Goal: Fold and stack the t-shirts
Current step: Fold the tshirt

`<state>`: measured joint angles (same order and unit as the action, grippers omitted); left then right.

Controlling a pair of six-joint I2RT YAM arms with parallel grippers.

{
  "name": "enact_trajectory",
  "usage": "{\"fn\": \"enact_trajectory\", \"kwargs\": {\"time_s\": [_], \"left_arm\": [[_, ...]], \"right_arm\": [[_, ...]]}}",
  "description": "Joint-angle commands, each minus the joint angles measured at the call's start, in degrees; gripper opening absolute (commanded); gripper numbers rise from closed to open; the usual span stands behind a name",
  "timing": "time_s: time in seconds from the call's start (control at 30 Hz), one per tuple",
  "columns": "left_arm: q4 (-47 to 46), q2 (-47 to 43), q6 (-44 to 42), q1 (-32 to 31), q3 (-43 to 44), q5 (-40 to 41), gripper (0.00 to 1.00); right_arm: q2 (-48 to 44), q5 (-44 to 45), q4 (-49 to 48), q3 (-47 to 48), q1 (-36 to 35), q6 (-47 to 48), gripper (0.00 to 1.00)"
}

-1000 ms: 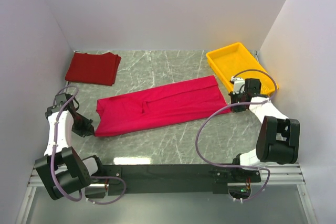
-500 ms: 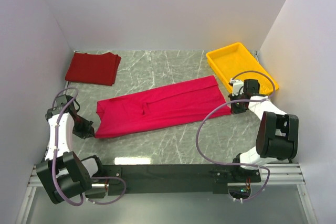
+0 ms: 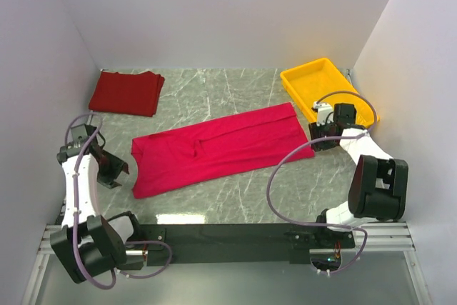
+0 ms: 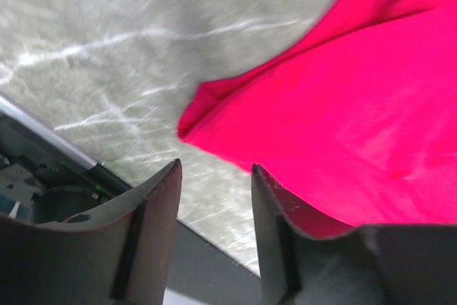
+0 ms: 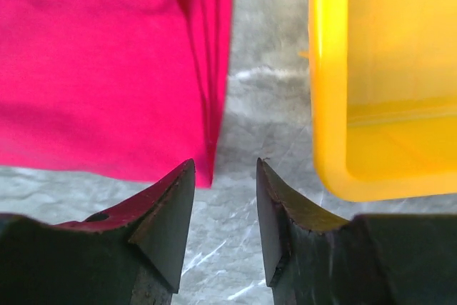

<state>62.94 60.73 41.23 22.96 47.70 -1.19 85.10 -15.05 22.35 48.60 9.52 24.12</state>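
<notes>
My left pincer (image 4: 214, 169) and right pincer (image 5: 226, 163) stand parted and empty, one just beside each end of the crimson t-shirt (image 3: 221, 146), which lies as a long folded band. The maroon t-shirt (image 3: 127, 92) sits folded at the far left corner. By my judgement the crimson one awaits cross-folding, then stacking.

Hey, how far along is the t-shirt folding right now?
Done: the maroon t-shirt lies folded at the far left corner. In hand: the crimson t-shirt is a long half-folded strip; left fingers and right fingers stand open at its ends. Left: fold it shorter, stack it on the maroon one.
</notes>
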Motion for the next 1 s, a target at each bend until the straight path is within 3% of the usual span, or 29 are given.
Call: {"fn": "enact_trajectory", "kwargs": {"time_s": [0.0,0.07,0.13,0.27,0.4,0.43,0.53,0.97], "left_arm": [[-0.1,-3.0,0.0,0.0,5.5,0.7,0.51],[-2.4,-3.8,-0.8,0.0,6.1,-3.1,0.52],[-11.0,-4.3,-1.5,0.0,4.6,-8.2,0.53],[-24.9,3.5,-1.6,-2.7,1.8,-20.9,0.43],[-28.5,14.6,-3.4,-9.7,6.0,-22.2,0.35],[-29.7,16.7,-3.9,-11.1,6.8,-22.4,0.24],[-30.9,26.3,-3.9,-12.8,10.1,-21.2,0.10],[-29.5,46.5,-3.5,-14.8,26.4,-12.7,0.04]], "right_arm": [[-4.2,-5.3,2.9,3.6,0.3,2.9,0.47],[-5.0,-10.1,3.8,3.8,0.3,4.7,0.49],[-5.5,-13.3,5.2,3.3,-0.3,6.0,0.49],[-4.8,-16.9,5.9,3.5,-2.9,6.0,0.49],[-4.2,-17.4,4.9,4.7,-4.6,4.2,0.49],[-4.0,-17.6,4.8,4.9,-4.8,3.4,0.49],[-3.4,-18.0,4.7,5.6,-4.8,2.2,0.49],[-5.6,-16.9,5.3,5.5,-4.7,1.8,0.49]]}}
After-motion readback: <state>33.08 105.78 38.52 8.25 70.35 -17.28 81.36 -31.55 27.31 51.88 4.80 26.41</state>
